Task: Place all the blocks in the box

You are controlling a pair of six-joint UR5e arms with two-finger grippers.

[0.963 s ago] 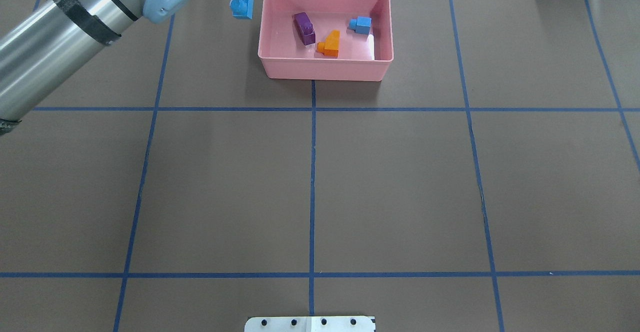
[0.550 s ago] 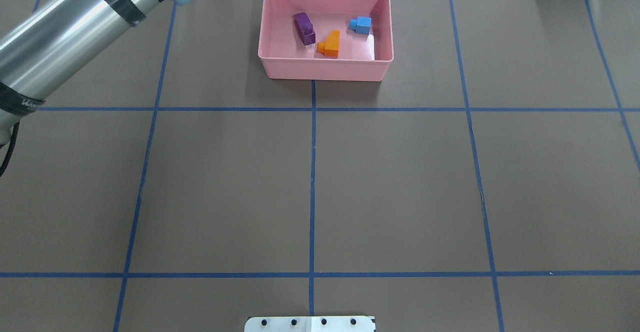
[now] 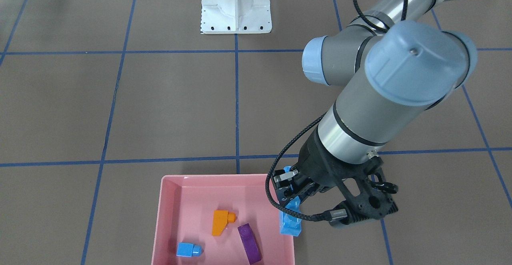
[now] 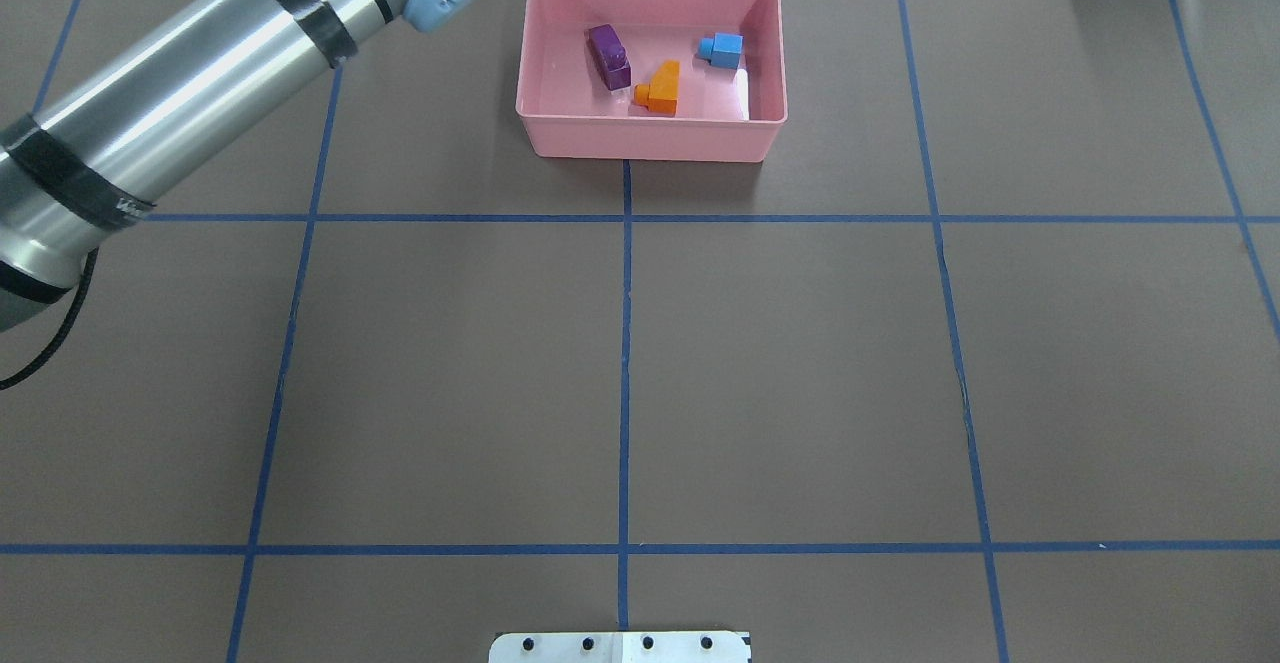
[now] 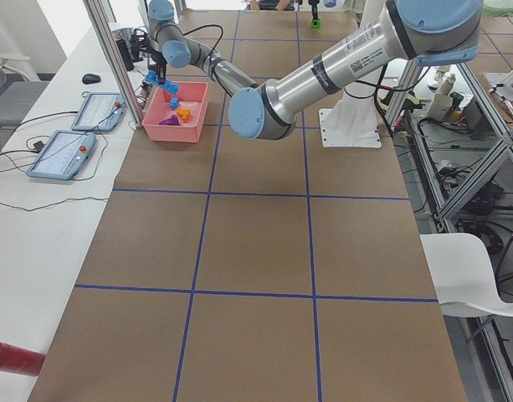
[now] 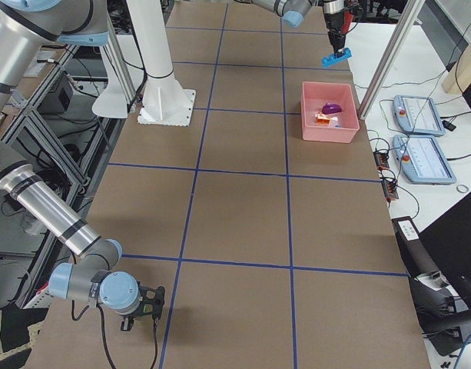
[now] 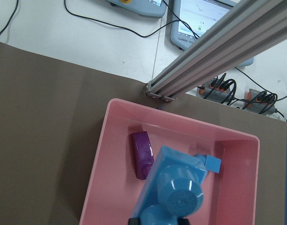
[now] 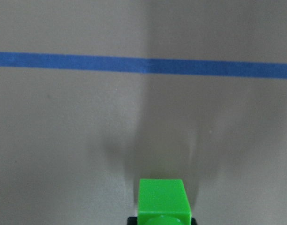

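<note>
Low in the front view, right of centre, the left gripper (image 3: 295,202) is clamped on the middle of the long blue four-stud brick (image 3: 290,222). The brick hangs studs-outward just over the right rim of the pink tray (image 3: 160,221). The left wrist camera places it above the tray's interior. The purple long brick (image 3: 249,243), orange sloped brick (image 3: 219,222) and small blue brick (image 3: 187,250) already lie on the tray floor. These bricks look light, rigid and glossy, so probably slick. The flat side walls should give a surer pinch than the rounded studs, and a middle-held long brick should pivot less. At the bottom centre of the right wrist view, the right gripper (image 8: 162,219) pinches the green brick (image 8: 162,199) by its sides, above bare table.
</note>
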